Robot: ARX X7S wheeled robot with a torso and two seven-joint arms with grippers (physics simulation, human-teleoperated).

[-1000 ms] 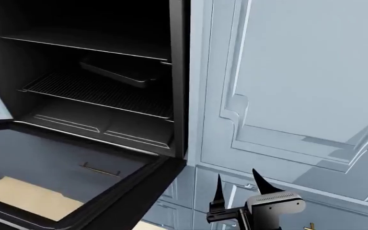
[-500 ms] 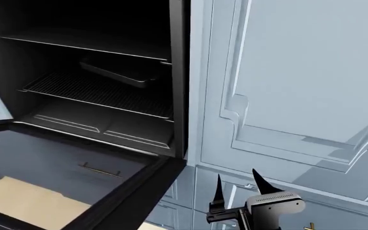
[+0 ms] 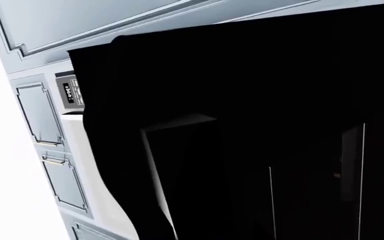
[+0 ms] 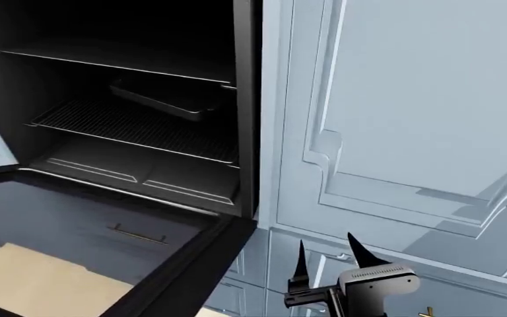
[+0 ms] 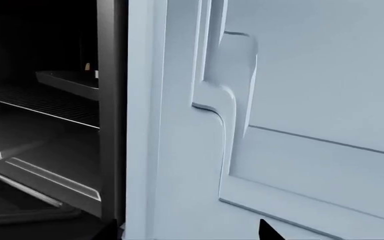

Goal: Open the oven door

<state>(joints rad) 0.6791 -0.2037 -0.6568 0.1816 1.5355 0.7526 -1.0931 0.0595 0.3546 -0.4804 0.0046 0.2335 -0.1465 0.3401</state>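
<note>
The oven door (image 4: 68, 221) hangs open at the lower left of the head view, tilted down and out from the oven cavity (image 4: 130, 79); a drawer and the floor show through its dark glass. Its handle is out of view. A black panel (image 3: 259, 125) that I take for the door fills most of the left wrist view, and I cannot make out my left gripper's fingers against it. My right gripper (image 4: 329, 254) is open with nothing between its fingers. It sits below and right of the door's corner, facing the pale blue cabinet front (image 5: 178, 165).
Inside the oven are two wire racks (image 4: 139, 129) and a dark baking tray (image 4: 161, 99). A tall pale blue cabinet door (image 4: 412, 99) stands right of the oven. The oven's control panel (image 3: 70, 91) and pale blue drawers (image 3: 48, 130) show in the left wrist view.
The oven door has swung a little further down; its front edge has dropped out of the head view at the lower left. The right gripper has not moved.
</note>
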